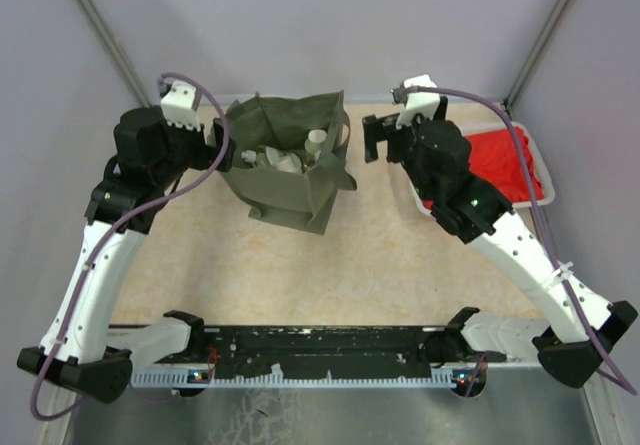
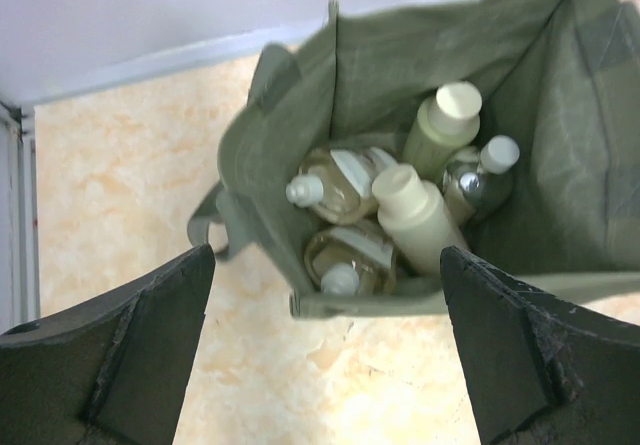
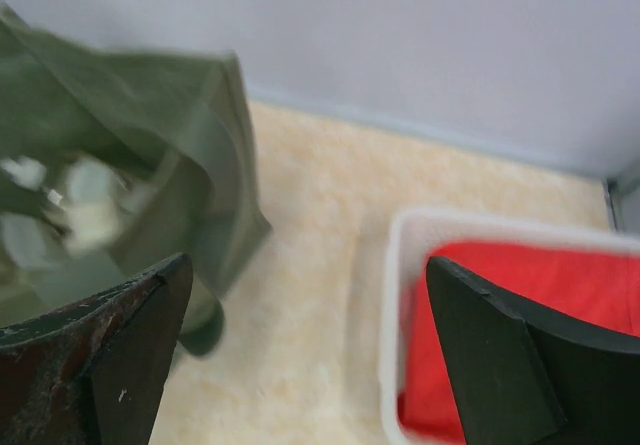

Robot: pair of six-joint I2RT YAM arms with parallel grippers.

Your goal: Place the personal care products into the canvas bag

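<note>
The olive-green canvas bag [image 1: 290, 180] stands open at the back of the table. In the left wrist view the canvas bag [image 2: 580, 165] holds several bottles: two clear ones with amber liquid [image 2: 335, 185], two pale beige ones [image 2: 420, 215] and a silvery one [image 2: 478, 175]. White caps show in the top view [image 1: 312, 143]. My left gripper [image 1: 218, 140] is open and empty at the bag's left side; it shows above the bag's near edge in its wrist view [image 2: 325, 365]. My right gripper [image 1: 375, 140] is open and empty, to the right of the bag [image 3: 120, 195].
A white rectangular tray [image 1: 538, 160] with a red cloth [image 1: 505, 165] sits at the back right, partly under my right arm; it shows in the right wrist view [image 3: 400, 305]. Grey walls close the back and sides.
</note>
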